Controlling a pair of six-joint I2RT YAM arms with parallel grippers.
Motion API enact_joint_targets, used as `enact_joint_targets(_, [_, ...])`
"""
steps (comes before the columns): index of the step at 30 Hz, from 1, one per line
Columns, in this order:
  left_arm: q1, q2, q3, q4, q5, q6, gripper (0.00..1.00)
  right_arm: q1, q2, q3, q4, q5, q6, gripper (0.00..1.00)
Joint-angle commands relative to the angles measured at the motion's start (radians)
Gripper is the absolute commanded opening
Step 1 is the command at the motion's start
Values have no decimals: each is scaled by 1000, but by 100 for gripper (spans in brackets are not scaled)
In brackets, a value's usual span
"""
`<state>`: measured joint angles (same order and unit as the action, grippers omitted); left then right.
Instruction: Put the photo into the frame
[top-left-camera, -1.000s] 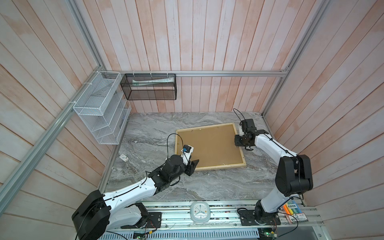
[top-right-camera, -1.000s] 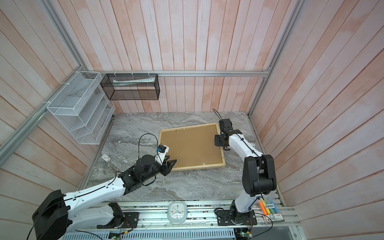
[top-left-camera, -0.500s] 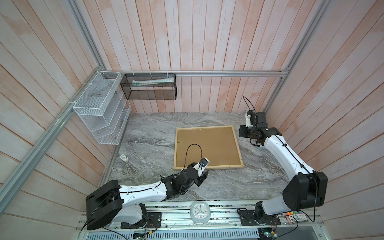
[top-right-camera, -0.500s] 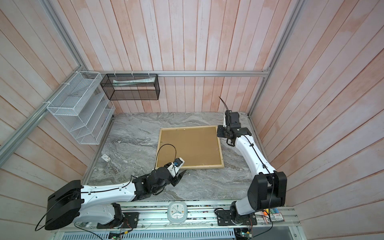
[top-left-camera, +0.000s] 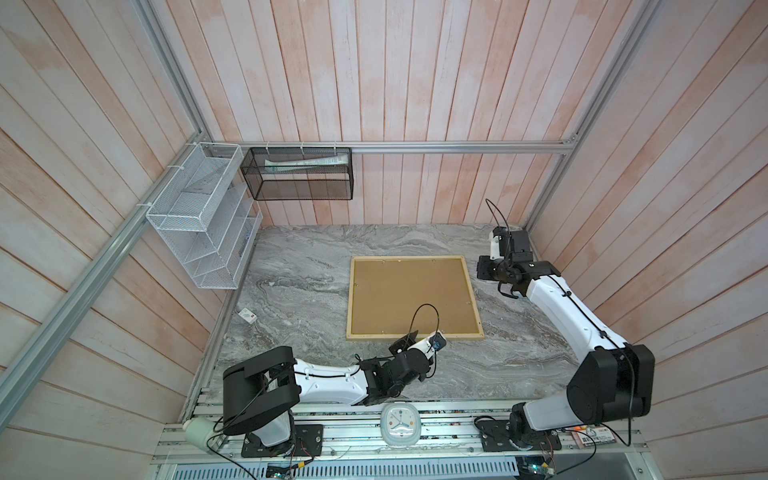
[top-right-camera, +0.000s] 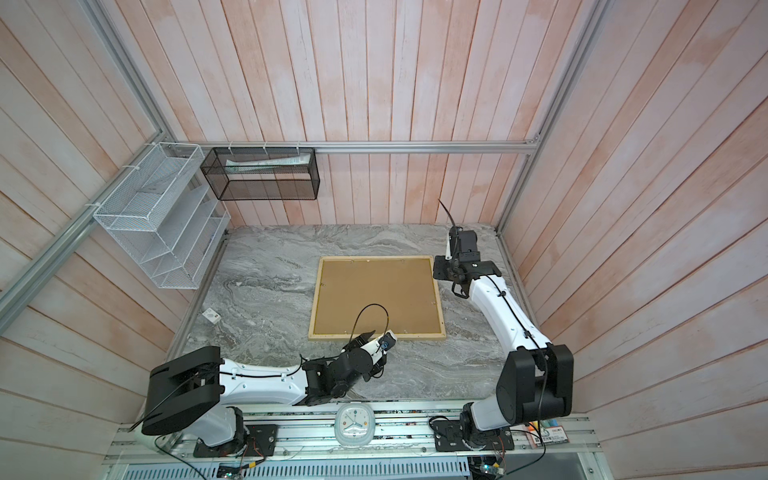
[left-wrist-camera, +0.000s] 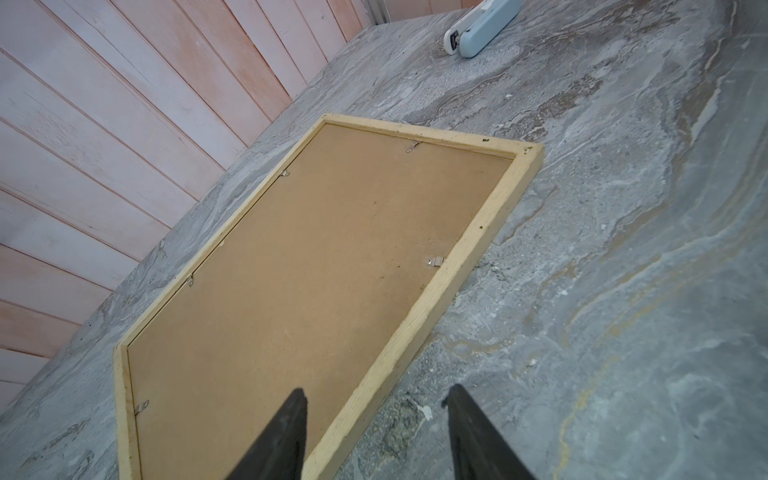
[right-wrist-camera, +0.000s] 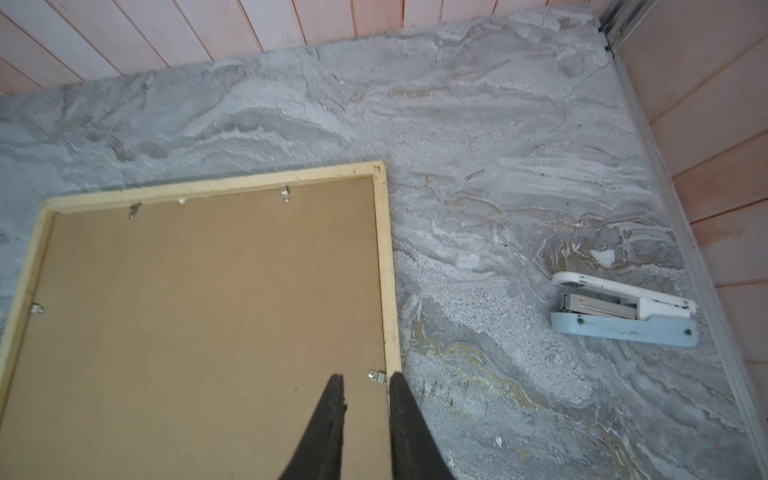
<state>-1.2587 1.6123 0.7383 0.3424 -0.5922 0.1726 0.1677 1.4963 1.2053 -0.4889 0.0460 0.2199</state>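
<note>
Frame (top-left-camera: 350, 299) lies back-up on open marble (top-left-camera: 299, 291), left fingers (left-wrist-camera: 282, 440) wide at its edge, right fingers (right-wrist-camera: 328, 428) narrowly parted, both empty.

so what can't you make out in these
photo: in no view; the backing board fills the frame, hiding whatever lies under it.
stapler: cut off by the picture's edge in the left wrist view; missing from both top views, probably behind the right arm.
small white thing on the table: too small in both top views to name.
what's in the black basket: veiled by its mesh in both top views.
</note>
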Motion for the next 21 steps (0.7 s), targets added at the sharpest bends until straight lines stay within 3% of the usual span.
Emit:
enact_joint_targets(1, [-1,28,32,-32,-51,1,56,-3,73,-51,-18,29,17,27])
enact_joint_targets(8, [-1,37,41,-52,-89,-10,56,-6,178,-105,0,43,29,31])
enact_joint_targets(21, [-1,54,65,-97,-93,-21,55,-37,349,-6,42,2,3,32])
